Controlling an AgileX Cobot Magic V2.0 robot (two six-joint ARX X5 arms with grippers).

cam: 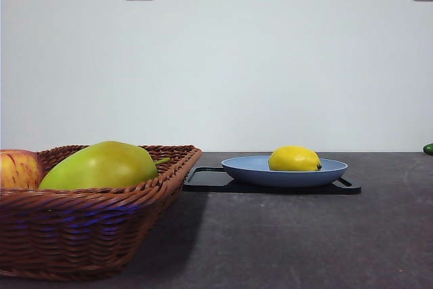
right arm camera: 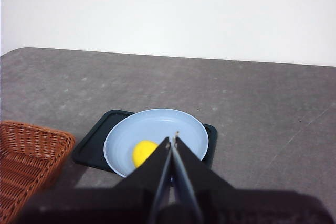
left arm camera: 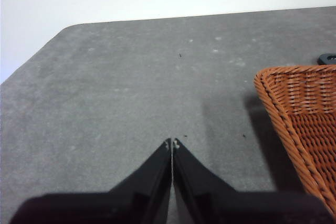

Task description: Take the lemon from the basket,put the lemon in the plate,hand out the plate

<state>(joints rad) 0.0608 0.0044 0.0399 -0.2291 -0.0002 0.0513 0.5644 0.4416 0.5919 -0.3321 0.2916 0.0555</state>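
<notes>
The yellow lemon [cam: 294, 159] lies in the light blue plate [cam: 247, 168], which sits on a flat black tray [cam: 210, 181] at mid table. The wicker basket [cam: 88, 235] stands near at the left and holds a yellow-green fruit [cam: 101, 166] and a red-yellow apple [cam: 19, 168]. In the right wrist view my right gripper [right arm camera: 173, 139] is shut and empty, raised above and short of the plate [right arm camera: 157, 127] with the lemon [right arm camera: 143, 153]. In the left wrist view my left gripper [left arm camera: 171, 142] is shut and empty over bare table beside the basket [left arm camera: 304, 124]. Neither arm shows in the front view.
The tray also shows under the plate in the right wrist view [right arm camera: 94, 145], with the basket's corner [right arm camera: 26, 156] beside it. A small dark green thing [cam: 428, 148] lies at the far right edge of the table. Grey table [cam: 304, 235] lies in front of the tray.
</notes>
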